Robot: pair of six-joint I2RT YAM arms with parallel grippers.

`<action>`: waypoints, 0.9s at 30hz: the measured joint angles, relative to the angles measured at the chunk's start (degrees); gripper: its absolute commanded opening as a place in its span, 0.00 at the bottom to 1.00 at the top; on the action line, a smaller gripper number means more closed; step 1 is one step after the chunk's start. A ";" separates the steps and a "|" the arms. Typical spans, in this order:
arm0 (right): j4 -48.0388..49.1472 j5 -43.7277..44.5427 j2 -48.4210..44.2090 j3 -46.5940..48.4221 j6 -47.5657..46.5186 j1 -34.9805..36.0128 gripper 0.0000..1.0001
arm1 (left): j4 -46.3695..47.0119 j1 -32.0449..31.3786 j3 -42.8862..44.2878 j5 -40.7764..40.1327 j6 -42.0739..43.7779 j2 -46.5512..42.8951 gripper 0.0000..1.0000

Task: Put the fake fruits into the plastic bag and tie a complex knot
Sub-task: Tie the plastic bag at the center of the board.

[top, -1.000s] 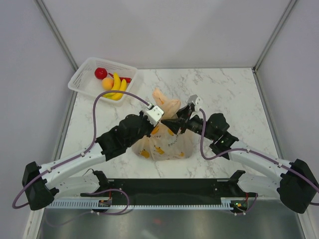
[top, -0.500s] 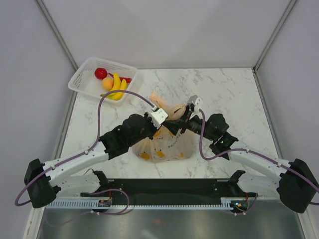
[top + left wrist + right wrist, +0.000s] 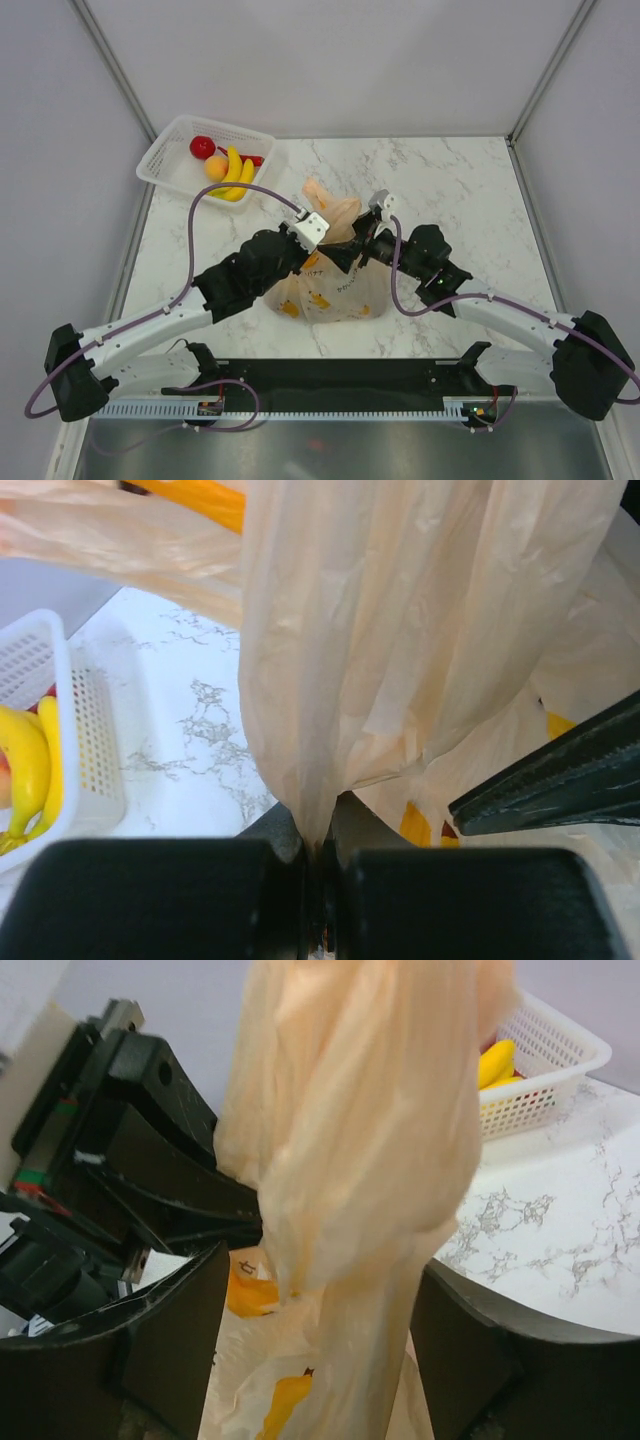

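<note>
loosely bunched, the peach plastic bag (image 3: 330,285) shows yellow prints

bright even overhead light, soft shadows, wrist views soft-focused up close, mild edge distortion

Down on the white marble-veined tabletop (image 3: 470,190), two things rest: a white lattice plastic basket (image 3: 158,163) sits at the far-left corner, and a peach-beige printed plastic bag (image 3: 335,298) stands near the middle, well apart from it.
</note>
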 measured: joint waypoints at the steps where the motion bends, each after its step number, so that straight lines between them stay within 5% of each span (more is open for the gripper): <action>1: -0.66 0.02 -0.02 0.13 -0.37 0.00 0.79 | -0.11 0.00 0.04 -0.55 0.00 -0.44 0.02; 5: -4.00 -0.35 1.84 3.32 -1.97 0.00 0.76 | -0.17 0.00 0.07 -1.36 -0.04 -1.81 0.02; 9: -4.76 -1.66 4.59 5.70 -2.54 0.00 0.49 | -0.20 0.00 0.07 -1.31 -0.04 -1.99 0.02; 10: -5.03 -1.84 4.92 5.79 -2.69 -0.02 0.32 | -0.24 0.00 0.07 -1.31 -0.04 -1.99 0.02; 15: -7.15 -2.21 5.09 5.99 -3.65 0.07 0.09 | -0.20 0.00 0.04 -1.29 -0.04 -2.01 0.02; 27: -8.13 -2.16 1.99 5.97 -3.45 0.00 0.25 | 0.00 0.00 0.02 1.44 0.02 -2.10 0.02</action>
